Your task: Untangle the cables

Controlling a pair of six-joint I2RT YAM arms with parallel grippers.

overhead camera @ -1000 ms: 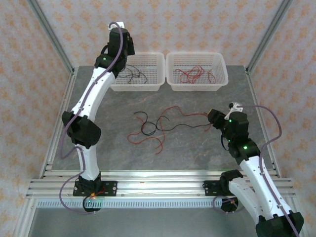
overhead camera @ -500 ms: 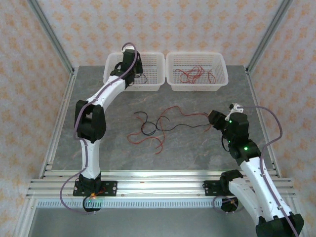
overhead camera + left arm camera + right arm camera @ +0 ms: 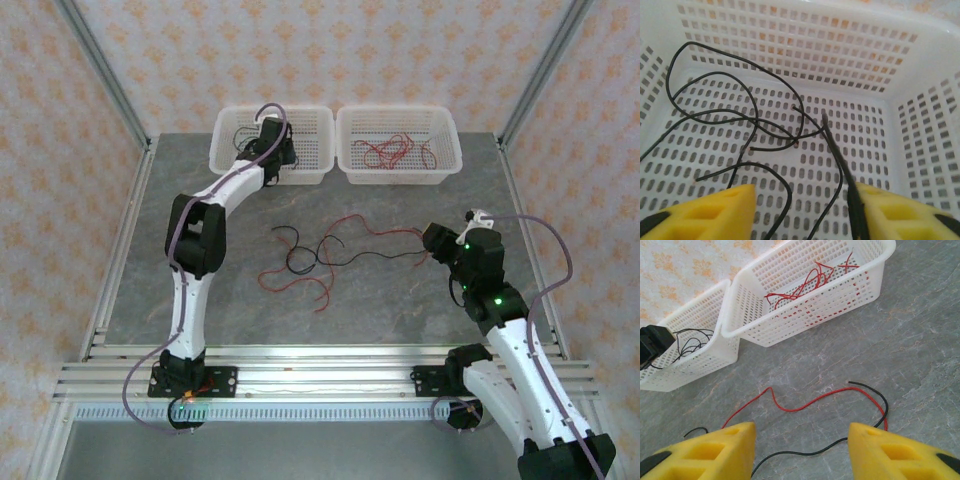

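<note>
The left gripper [image 3: 802,200] hung inside the left basket [image 3: 805,40], its yellow fingers [image 3: 715,210] spread about halfway and clamped on nothing. One of the black wires [image 3: 755,120] ran up between the fingers, close against the inner edge of the right-hand one. The rest lay looped on the basket floor.

Across the table [image 3: 400,300], the right gripper [image 3: 802,432] hovered high with its jaws likewise parted and empty. It pointed toward the tangle of red and black wires [image 3: 310,255] lying on the grey surface between the two arms. A red wire [image 3: 790,410] and a black wire [image 3: 805,453] from that tangle trailed just ahead of its fingertips.

Seen from above, the tangle stretched left to right across the middle of the table, and its right-hand end nearly reached the right gripper [image 3: 428,240]. The left gripper [image 3: 272,135] sat well apart from it at the far side. The right arm therefore looked the nearer to pick up next.

Sorted red wires [image 3: 390,152] lay in the right basket [image 3: 400,178].
</note>
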